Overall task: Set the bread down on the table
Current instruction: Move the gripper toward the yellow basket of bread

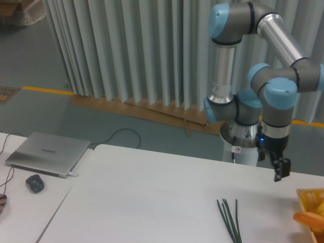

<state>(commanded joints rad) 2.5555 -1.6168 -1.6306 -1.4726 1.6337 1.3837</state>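
worktop (142, 192): white, rounded corner | on it: green stalks (229, 218), orange basket (310, 198) at right edge | side desk (20, 212): laptop (46, 153), mouse (34, 183)

Your surface (142, 192) fills the foreground. Stalks (229, 218) lie on it right of centre, near the front edge. At the far right edge sits a basket (307, 195) with the bread (309, 219) in it. The hand (281, 169) hangs above the surface, left of the basket, behind the stalks. To your left, a separate desk (20, 212) carries a laptop (46, 153), with a mouse (35, 183) in front of it.
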